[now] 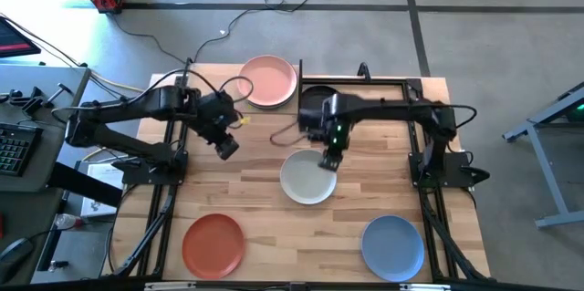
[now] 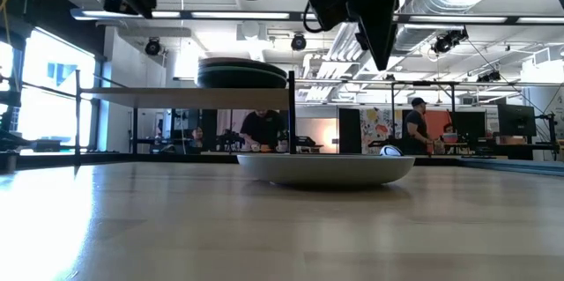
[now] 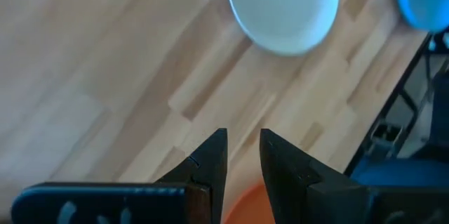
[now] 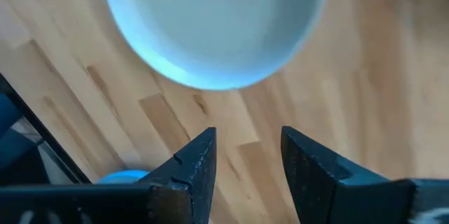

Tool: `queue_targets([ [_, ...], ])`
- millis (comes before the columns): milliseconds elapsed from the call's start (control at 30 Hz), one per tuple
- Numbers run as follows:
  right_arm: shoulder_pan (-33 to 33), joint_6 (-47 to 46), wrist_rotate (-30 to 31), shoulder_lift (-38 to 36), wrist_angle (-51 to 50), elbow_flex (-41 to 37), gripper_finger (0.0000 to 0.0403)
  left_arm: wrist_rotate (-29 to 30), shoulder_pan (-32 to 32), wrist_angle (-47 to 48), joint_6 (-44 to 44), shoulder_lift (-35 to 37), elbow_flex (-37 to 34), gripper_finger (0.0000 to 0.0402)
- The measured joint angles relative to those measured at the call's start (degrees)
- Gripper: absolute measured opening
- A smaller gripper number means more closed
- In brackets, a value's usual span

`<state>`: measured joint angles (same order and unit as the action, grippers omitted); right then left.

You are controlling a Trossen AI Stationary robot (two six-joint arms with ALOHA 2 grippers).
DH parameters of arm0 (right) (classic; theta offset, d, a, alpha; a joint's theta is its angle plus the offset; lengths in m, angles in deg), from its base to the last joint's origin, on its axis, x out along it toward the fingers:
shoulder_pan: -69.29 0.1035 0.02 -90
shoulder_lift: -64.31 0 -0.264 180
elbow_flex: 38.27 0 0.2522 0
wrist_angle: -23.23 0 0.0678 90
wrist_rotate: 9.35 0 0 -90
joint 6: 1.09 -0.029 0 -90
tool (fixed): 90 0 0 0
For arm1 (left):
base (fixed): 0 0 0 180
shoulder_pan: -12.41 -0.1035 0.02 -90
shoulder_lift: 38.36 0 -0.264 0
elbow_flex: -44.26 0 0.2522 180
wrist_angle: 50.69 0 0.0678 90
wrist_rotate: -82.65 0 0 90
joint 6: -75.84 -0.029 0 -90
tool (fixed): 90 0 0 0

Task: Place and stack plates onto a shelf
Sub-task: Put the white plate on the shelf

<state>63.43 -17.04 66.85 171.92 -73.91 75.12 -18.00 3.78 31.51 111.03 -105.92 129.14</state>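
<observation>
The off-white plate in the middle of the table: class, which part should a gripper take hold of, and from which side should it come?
Grip the raised rim of the off-white plate, coming down from above with one finger inside and one outside. It lies flat on the table, so only its upturned edge offers a hold. The open right gripper already hangs by the right-hand rim, probably the handiest spot.

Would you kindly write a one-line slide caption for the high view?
Right claw poised open over the off-white plate at mid-table; left claw waits nearby, with pink plate on the shelf.
</observation>
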Motion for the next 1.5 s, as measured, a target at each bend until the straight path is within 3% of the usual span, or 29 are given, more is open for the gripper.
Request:
queue_targets([
  [267, 9.22, -6.23, 0.09, 0.0, 10.36, -5.18, 0.0133, 1.35, 6.99, 1.25, 1.72, -0.01, 0.0, 0.0074],
  [667, 21.58, 0.18, 1.81, 0.0, 26.36, -13.75, 0.0133, 4.23, 15.9, 1.23, 5.78, -0.01, -0.02, 0.0074],
  [900, 23.93, 4.91, 9.27, 0.0, 31.07, -16.22, 0.0133, 6.87, 20.26, 1.16, 8.51, -0.03, -0.02, 0.0074],
  [1500, 23.86, 9.31, 11.19, 0.0, 44.86, -25.84, 0.0133, 12.94, 25.32, 0.81, 14.21, -0.03, -0.02, 0.0074],
])
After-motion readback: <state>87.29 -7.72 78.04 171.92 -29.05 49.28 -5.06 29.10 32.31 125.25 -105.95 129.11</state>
